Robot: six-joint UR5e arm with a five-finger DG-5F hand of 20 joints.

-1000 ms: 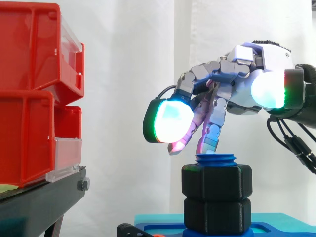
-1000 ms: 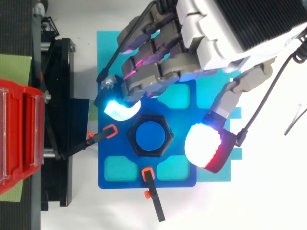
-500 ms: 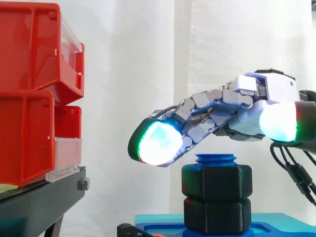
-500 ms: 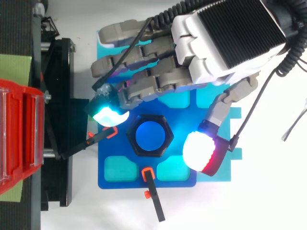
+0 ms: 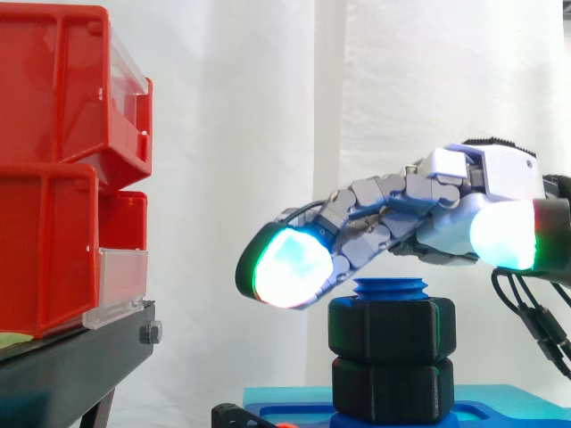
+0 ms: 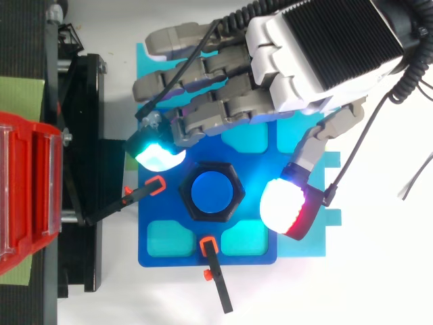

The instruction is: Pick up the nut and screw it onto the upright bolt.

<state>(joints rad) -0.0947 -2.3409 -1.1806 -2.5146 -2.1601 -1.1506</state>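
Hovers just above the blue bolt (image 5: 390, 288) with the hand (image 5: 446, 223) stretched out flat, fingers straight, thumb wide apart, gripping nothing. And there, threaded on the upright bolt near its top: the black nut (image 5: 393, 325), stacked on a second nut (image 5: 393, 388) above the blue base (image 6: 162, 254).

A black hexagonal nut (image 5: 392, 327) sits level on the upright blue bolt (image 6: 211, 191), whose threaded tip pokes out above it.

Red bins (image 5: 53, 223) sit stacked on the black stand (image 5: 62, 366) at left, white curtain (image 5: 232, 107) behind, and two orange-tipped clamps (image 6: 218, 281) pin the blue plate (image 6: 176, 260).
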